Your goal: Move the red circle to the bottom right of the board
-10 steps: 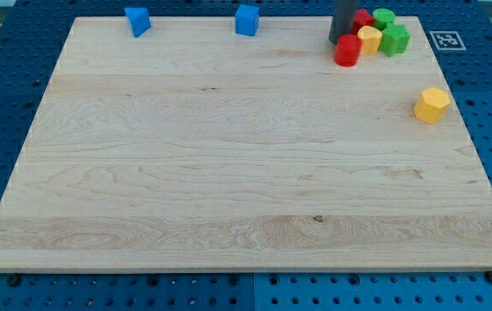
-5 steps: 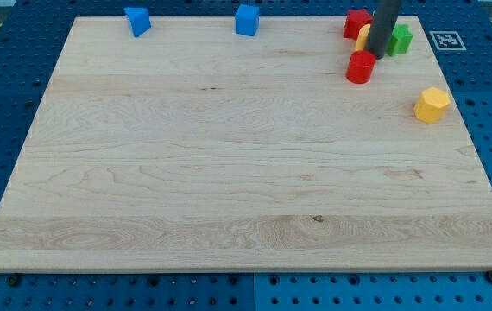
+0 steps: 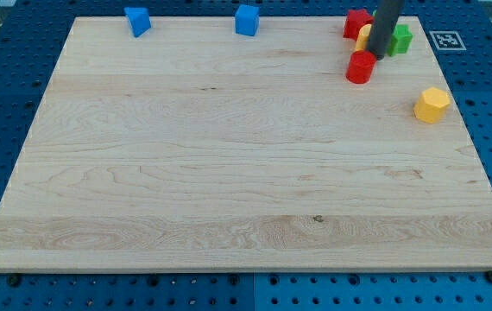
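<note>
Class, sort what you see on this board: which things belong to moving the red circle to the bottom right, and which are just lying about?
Belongs to the job:
red circle
my tip, just up-right of it
board

Lying about:
two blue blocks
other red block
green block
yellow block behind the rod
yellow hexagon

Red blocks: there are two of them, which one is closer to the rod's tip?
The red circle, just below-left of my tip. The other red block sits higher, at the board's top edge, left of the rod and partly behind the yellow block.

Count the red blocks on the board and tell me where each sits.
2. The red circle lies just below-left of my tip; another red block sits at the top edge. The rod may hide more.
</note>
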Motion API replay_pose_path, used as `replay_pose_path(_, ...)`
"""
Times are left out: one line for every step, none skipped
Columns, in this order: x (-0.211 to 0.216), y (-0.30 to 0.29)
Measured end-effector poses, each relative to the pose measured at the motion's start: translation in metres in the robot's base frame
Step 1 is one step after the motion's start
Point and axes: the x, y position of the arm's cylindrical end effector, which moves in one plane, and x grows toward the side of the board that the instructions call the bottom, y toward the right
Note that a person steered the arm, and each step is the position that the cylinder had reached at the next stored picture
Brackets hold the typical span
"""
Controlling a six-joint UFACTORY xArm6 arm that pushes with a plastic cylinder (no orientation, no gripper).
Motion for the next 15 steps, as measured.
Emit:
replay_pose_path(0.000,-0.032)
replay_pose_path(0.026,-0.035)
replay_pose_path(0.042,-0.034)
replay_pose_path(0.034,-0.027)
replay_pose_path(0.037,-0.006)
replay_pose_path(0.061,0.002)
replay_pose_path(0.092,0.002)
replay_pose_path(0.126,0.002)
replay_pose_path(0.161,0.002)
replay_pose_path(0.199,0.002)
replay_pose_path(0.223,-0.018)
replay_pose_path(0.248,-0.047)
replay_pose_path(0.273,-0.073)
replay_pose_path(0.277,-0.075)
replay_pose_path(0.272,-0.075)
